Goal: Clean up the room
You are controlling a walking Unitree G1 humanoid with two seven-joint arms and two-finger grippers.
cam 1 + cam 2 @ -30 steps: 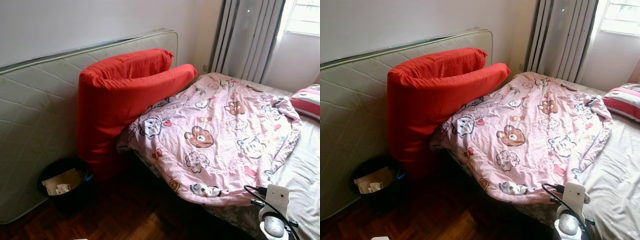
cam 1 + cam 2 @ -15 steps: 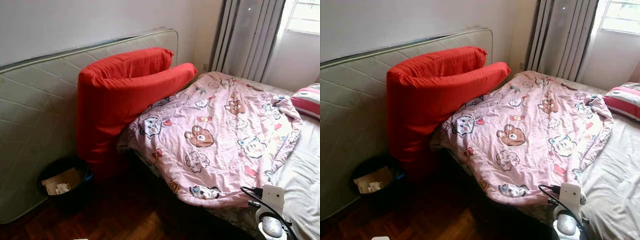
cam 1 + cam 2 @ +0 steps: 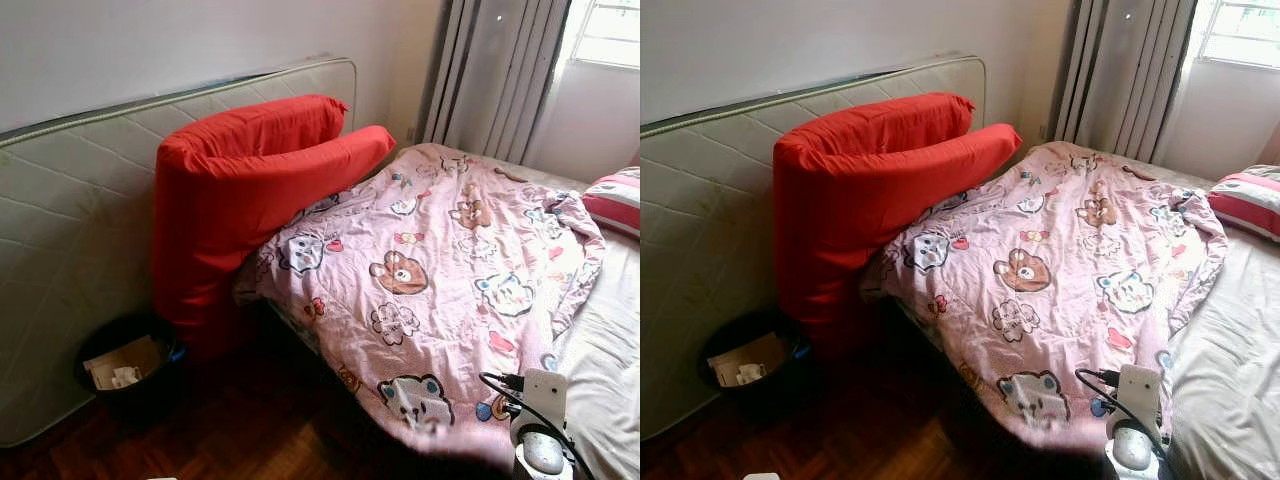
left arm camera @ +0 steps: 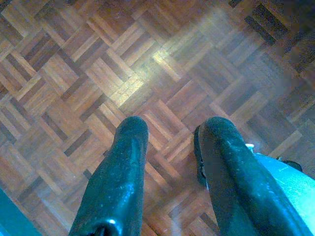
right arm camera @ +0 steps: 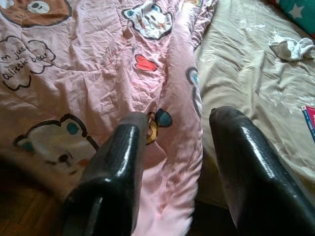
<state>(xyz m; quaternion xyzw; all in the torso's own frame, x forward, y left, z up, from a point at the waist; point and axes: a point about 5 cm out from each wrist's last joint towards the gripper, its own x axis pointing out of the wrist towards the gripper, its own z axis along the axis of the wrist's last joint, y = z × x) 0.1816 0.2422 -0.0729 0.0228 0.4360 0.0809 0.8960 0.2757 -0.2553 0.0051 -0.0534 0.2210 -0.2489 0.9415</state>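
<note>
A pink quilt [image 3: 440, 260] printed with cartoon bears lies crumpled across the bed, and its near edge hangs over the bed's side toward the floor. My right gripper [image 5: 178, 118] hovers open just above that hanging edge, where the quilt [image 5: 98, 73] meets the beige sheet [image 5: 246, 88]; nothing is between its fingers. The right arm's wrist [image 3: 540, 425] shows at the bed's near corner. My left gripper [image 4: 173, 125] hangs open over bare parquet floor [image 4: 98, 64]. A small crumpled white cloth [image 5: 292, 48] lies on the sheet.
One big red folded cushion leans at the bed's left side against a spare mattress [image 3: 70, 240] propped on the wall. A black bin [image 3: 125, 365] with paper scraps stands on the floor below. A striped pillow [image 3: 615, 200] lies far right, with curtains [image 3: 495, 75] behind.
The quilt's near edge has unfolded and dropped lower over the bed's side, so a bear print now shows there. The right wrist has shifted slightly.
</note>
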